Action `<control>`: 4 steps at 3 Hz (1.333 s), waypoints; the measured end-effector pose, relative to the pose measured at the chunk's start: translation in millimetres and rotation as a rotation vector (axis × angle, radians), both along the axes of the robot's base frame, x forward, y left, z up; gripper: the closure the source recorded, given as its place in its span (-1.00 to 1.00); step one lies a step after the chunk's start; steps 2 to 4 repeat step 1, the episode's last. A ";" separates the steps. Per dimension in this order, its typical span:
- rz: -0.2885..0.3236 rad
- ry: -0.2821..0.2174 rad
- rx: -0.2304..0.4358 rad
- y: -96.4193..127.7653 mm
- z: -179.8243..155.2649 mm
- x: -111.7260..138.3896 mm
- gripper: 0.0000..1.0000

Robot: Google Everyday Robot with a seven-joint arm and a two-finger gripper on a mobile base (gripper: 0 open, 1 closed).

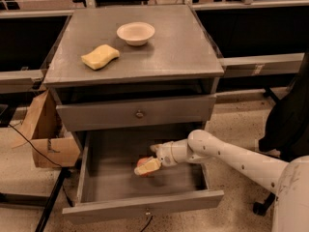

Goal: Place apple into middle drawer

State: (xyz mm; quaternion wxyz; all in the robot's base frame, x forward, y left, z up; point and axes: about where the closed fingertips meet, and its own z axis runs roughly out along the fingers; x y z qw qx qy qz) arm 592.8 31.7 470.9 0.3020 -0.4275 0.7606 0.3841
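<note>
The middle drawer (112,177) is pulled open below the cabinet. My gripper (147,166) reaches in from the right and sits low over the drawer's floor, near its centre. It is open at the red apple (144,159), which shows only as a small red patch behind a pale finger (148,166). I cannot tell whether the apple touches the drawer floor.
The shut upper drawer front (139,113) with a round knob overhangs the back of the open drawer. On the cabinet top stand a pale bowl (135,33) and a yellow wavy sponge (100,56). A cardboard box (46,137) stands at the left and a black chair (289,120) at the right.
</note>
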 end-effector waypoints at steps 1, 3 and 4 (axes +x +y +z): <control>0.000 0.000 0.000 0.0 0.0 0.0 -1.00; 0.000 0.000 0.000 0.0 0.0 0.0 -1.00; 0.000 0.000 0.000 0.0 0.0 0.0 -1.00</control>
